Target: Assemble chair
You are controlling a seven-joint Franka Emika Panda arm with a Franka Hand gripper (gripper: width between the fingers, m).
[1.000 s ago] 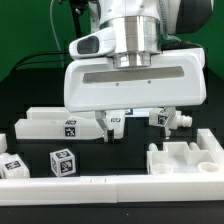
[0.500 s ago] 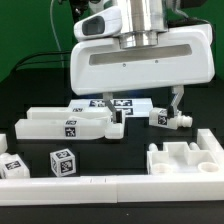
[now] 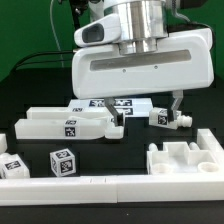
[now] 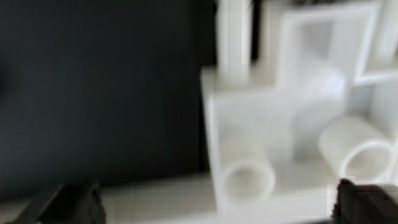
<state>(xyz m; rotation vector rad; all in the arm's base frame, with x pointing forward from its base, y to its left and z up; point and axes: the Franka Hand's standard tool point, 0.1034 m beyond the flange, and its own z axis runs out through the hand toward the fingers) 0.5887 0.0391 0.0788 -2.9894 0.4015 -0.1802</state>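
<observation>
Exterior view's left: long chair bar [image 3: 60, 125], with a small cube [image 3: 62, 162] before it.
Exterior view's right: pegged piece [image 3: 170, 118] behind the notched slab [image 3: 190, 155].
Front: long rail [image 3: 110, 182] lying across, before cube and slab.

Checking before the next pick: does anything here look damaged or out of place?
Nothing stands out. The chair parts lie loose on the dark table, none visibly broken and none joined yet. The open gripper hangs over them.

Compared with a second ago, the gripper [image 3: 146, 114] sits higher and farther toward 2 o'clock in the exterior view, its body no longer hiding the flat white marker sheet lying behind its fingers.
</observation>
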